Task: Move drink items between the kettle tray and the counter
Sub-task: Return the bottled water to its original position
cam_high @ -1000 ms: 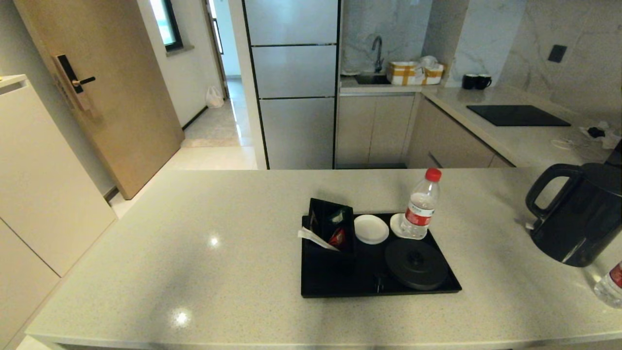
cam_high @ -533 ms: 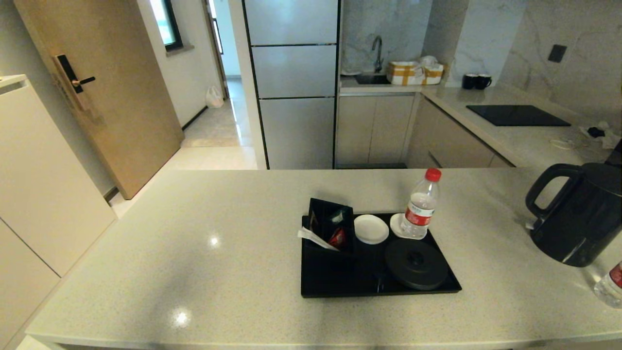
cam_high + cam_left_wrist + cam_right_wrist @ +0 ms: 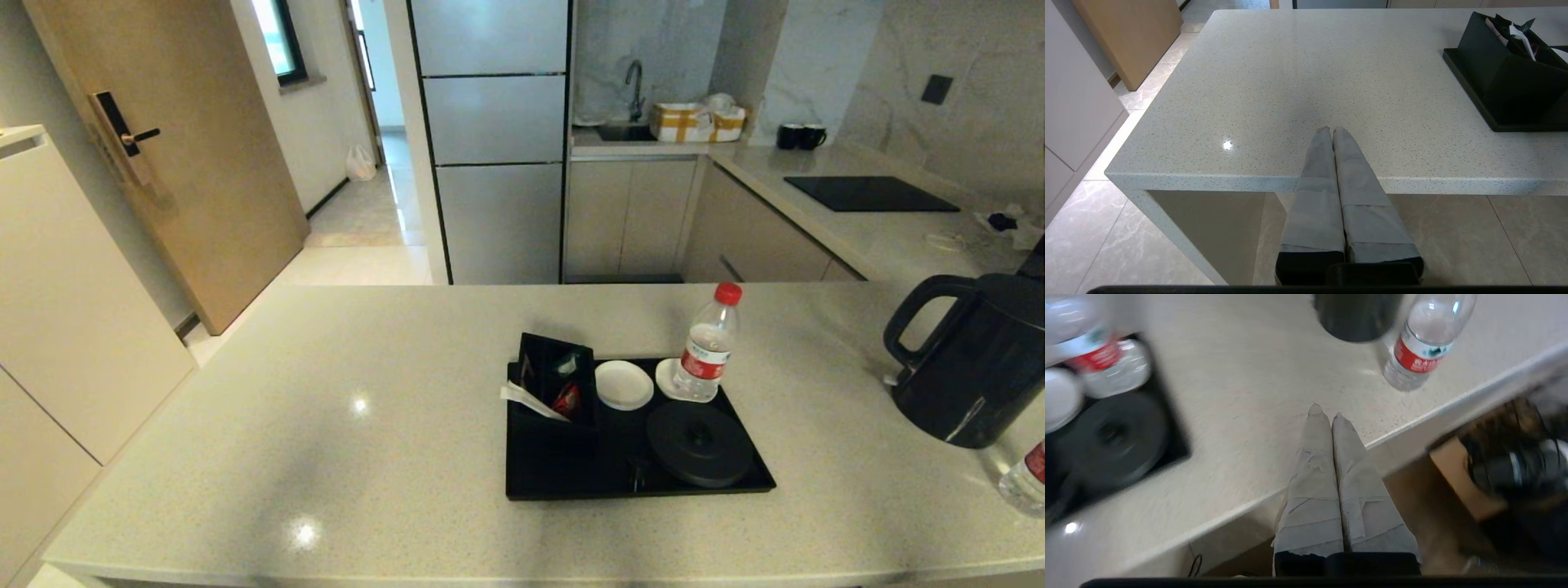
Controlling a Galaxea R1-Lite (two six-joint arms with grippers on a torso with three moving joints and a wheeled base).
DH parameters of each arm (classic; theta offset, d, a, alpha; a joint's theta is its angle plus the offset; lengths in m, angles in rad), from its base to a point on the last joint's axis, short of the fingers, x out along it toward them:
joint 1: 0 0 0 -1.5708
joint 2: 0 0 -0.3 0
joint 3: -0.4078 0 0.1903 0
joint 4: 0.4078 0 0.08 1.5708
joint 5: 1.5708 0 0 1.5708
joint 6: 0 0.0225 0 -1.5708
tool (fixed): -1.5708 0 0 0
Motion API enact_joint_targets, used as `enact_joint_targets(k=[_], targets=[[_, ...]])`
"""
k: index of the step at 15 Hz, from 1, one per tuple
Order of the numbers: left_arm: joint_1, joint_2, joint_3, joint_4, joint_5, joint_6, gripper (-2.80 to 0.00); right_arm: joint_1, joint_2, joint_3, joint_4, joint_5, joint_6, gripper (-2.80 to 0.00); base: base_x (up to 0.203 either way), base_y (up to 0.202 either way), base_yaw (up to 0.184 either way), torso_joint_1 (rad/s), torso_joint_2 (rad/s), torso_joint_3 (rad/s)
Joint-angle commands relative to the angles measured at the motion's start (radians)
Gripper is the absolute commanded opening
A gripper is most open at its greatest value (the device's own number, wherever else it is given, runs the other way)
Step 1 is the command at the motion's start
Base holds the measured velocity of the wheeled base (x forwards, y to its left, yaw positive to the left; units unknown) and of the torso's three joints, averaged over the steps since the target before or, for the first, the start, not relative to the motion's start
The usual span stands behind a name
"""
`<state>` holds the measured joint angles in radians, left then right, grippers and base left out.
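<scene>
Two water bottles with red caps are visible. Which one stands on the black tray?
The water bottle on a white coaster, at the kettle tray's back right corner. The other bottle stands on the counter, near the kettle.

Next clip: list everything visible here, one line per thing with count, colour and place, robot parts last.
kettle: one, dark grey, on the counter at far right, off its base
water bottles: two, clear with red caps and labels; one on a coaster at the tray's back right, one on the counter by the kettle
kettle tray: one, black, mid-counter
kettle base: one, dark, round, on the tray's front right
box of sachets: one, black, tray's back left
coasters: two, white, round; one bare, one under the bottle
counter: one, beige speckled
cooktop: one, black, far counter
mugs: two, dark, back corner
left gripper: shut, at the counter's near edge
right gripper: shut, over the counter's edge near the second bottle
</scene>
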<state>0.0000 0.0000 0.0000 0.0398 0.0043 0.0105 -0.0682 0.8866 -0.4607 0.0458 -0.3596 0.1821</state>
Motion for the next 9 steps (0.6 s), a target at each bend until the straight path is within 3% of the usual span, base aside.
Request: enact_joint_targets(k=[1, 4, 6, 9], targets=[[0.0, 0.0, 0.0, 0.0, 0.0, 0.0, -2.8, -0.003, 0.199, 0.032, -0.127, -0.043, 0.024, -2.8, 0.0, 0.0, 0.0, 0.0, 0.0, 0.0], [0.0, 0.0, 0.0, 0.0, 0.0, 0.0, -2.8, -0.015, 0.39, 0.119, -0.428, -0.127, 0.038, -2.8, 0.0, 0.0, 0.0, 0.0, 0.0, 0.0], [0.0, 0.0, 0.0, 0.0, 0.0, 0.0, -2.8, -0.065, 0.525, 0.155, -0.618, -0.154, 0.042, -2.8, 0.0, 0.0, 0.0, 0.0, 0.0, 0.0], [0.0, 0.0, 0.0, 0.0, 0.0, 0.0, -2.8, -0.165, 0.667, 0.198, -0.782, -0.164, 0.076, -2.8, 0.0, 0.0, 0.0, 0.0, 0.0, 0.0]])
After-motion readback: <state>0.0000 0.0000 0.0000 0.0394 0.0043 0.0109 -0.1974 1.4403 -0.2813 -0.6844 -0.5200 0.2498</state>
